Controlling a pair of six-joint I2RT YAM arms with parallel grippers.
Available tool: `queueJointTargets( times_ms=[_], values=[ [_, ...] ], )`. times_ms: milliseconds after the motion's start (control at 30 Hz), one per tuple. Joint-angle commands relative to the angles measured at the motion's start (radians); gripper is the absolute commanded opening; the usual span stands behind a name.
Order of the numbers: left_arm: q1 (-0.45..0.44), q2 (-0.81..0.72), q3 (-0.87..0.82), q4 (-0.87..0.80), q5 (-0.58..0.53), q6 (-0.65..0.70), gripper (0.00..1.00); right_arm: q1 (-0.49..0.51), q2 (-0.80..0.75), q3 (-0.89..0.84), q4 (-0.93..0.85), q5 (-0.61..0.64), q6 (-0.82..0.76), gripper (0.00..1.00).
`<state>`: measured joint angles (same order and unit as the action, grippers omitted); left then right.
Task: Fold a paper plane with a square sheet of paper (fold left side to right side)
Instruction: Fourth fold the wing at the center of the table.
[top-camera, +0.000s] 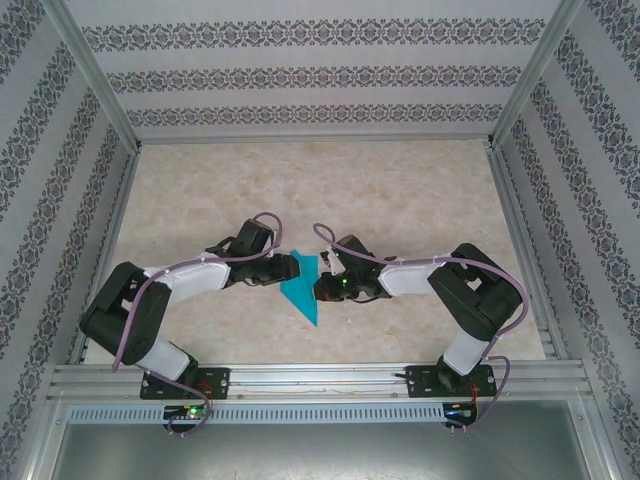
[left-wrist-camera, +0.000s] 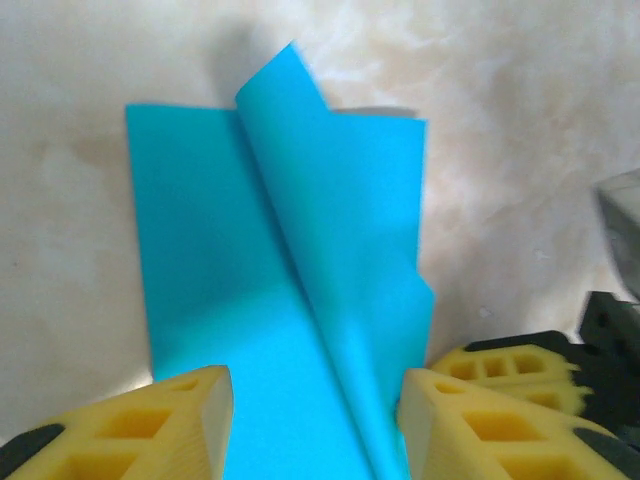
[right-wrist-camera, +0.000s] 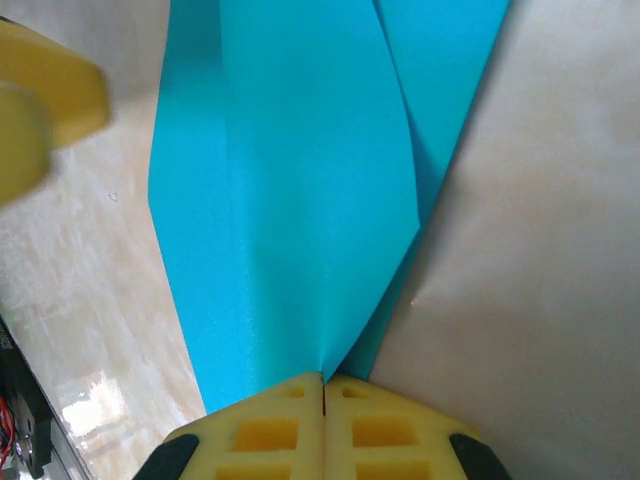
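the left arm (top-camera: 150, 300) is seen reaching in from the near left corner of the tabletop (top-camera: 420, 200), w/ the left gripper (top-camera: 283, 268) brought to the left side of the paper plane (top-camera: 300, 290). in the left wrist view its yellow fingers (left-wrist-camera: 150, 420) are held spread, one on each side of the paper, w/ nothing clamped between them; whether the pads touch the sheet can't be told.

the paper plane is a part-folded turquoise piece laid abt midway between the left & right edges of the tabletop, closer to the near edge than the far one, w/ its pointed tip aimed at the near edge. in the left wrist view the paper plane (left-wrist-camera: 200, 250) is shown flat on its left half, while a long flap along the centre crease is raised & curled over toward the right. in the right wrist view the paper plane (right-wrist-camera: 280, 200) is seen narrowing down to the fingertips.

the right gripper (top-camera: 322, 285) is set against the paper's right side, just beside the left one. its jaws are pressed together at the right gripper (right-wrist-camera: 322, 385), & the lifted layer of paper is pinched in the seam between them. the right arm (top-camera: 470, 300) is bent back to the near right corner.
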<state>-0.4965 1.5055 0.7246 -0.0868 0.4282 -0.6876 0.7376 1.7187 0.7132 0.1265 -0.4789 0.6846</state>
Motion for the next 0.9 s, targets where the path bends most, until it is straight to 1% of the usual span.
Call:
queueJointTargets(
  times_ms=[0,167,233,333,467,600,867],
  values=[
    [-0.002,-0.044,0.037,-0.025,0.041,0.06,0.42,0.014,0.061,-0.008,-0.138,0.107,-0.011,0.0],
    [-0.015,-0.002,0.03,0.054,0.177,0.062,0.29,0.016,0.068,-0.004,-0.155,0.117,-0.008,0.0],
    [-0.024,0.034,0.036,0.073,0.201,0.058,0.22,0.017,0.071,-0.004,-0.158,0.12,-0.005,0.0],
    [-0.035,0.081,0.048,0.107,0.229,0.047,0.16,0.022,0.076,-0.004,-0.163,0.124,-0.004,0.0],
    [-0.044,0.137,0.066,0.141,0.255,0.04,0.12,0.025,0.082,-0.003,-0.171,0.128,-0.006,0.0],
    [-0.051,0.181,0.073,0.162,0.267,0.036,0.1,0.025,0.088,0.0,-0.181,0.13,-0.011,0.0],
    [-0.052,0.225,0.061,0.125,0.172,0.031,0.09,0.026,0.093,0.009,-0.221,0.145,-0.029,0.0]
  ],
)
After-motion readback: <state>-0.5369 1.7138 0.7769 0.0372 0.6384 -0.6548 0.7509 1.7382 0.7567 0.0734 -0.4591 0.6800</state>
